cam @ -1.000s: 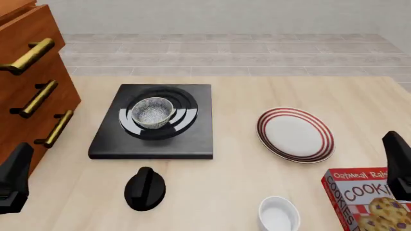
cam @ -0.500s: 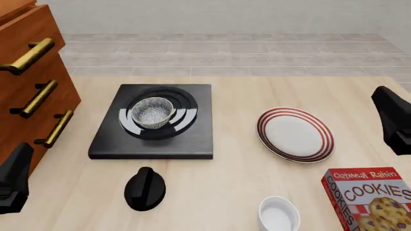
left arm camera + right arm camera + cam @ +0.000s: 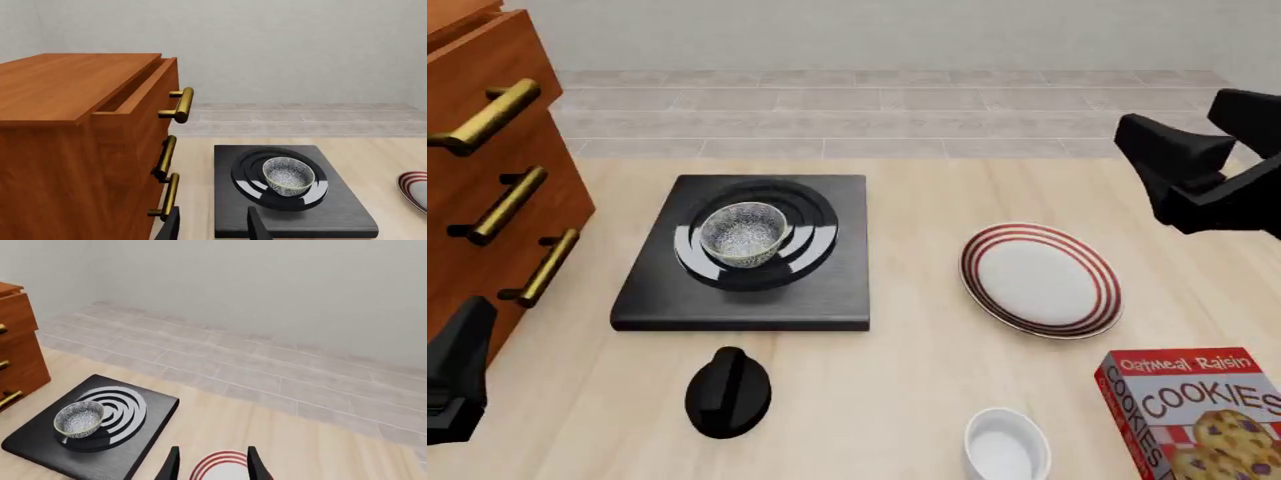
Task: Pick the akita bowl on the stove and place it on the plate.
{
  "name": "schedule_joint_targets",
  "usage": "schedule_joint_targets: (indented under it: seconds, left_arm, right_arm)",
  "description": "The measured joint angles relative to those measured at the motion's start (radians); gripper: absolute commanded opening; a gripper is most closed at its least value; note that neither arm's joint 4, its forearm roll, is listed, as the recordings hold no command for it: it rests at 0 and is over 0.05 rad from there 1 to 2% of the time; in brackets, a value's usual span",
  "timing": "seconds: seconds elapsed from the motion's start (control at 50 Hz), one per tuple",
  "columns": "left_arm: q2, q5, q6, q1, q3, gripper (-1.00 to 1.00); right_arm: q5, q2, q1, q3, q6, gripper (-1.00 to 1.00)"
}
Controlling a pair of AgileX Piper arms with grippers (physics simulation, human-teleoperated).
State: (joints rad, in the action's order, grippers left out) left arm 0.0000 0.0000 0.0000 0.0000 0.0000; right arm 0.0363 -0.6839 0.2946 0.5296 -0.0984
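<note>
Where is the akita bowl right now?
In the front view, the akita bowl sits left of centre on the stove rings, well left of the plate.

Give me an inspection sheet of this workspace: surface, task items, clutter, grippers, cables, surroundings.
Surface: pale wooden table, flat and unmarked.
Task items: akita bowl upright on the rings of the stove; plate bare, apart from the stove, on its right in the front view.
Clutter: black knob, white cup and cookie box along the near edge.
Grippers: left gripper open, low by the drawers, holding nothing; right gripper open, raised above the plate's side of the table.
Cables: nothing seen.
Surroundings: wooden drawer unit with brass handles, top drawer slightly open; tiled floor and plain wall behind.
</note>
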Motion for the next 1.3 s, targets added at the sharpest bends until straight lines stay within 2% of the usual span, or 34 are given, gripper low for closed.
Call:
schedule_joint_targets:
  seconds: [0.62,1.0,1.3]
  left_arm:
    - [0.0,0.0,0.0,0.0,0.0,1.0]
    - [0.0,0.0,0.0,0.0,0.0,1.0]
    - [0.0,0.0,0.0,0.0,0.0,1.0]
  right_arm:
    - [-0.075,-0.354,0.19,0.27,0.034,1.0]
    - [-0.139,-0.556,0.256,0.44,0.036,1.0]
    - [-0.16,-0.692,0.302,0.556,0.06,1.0]
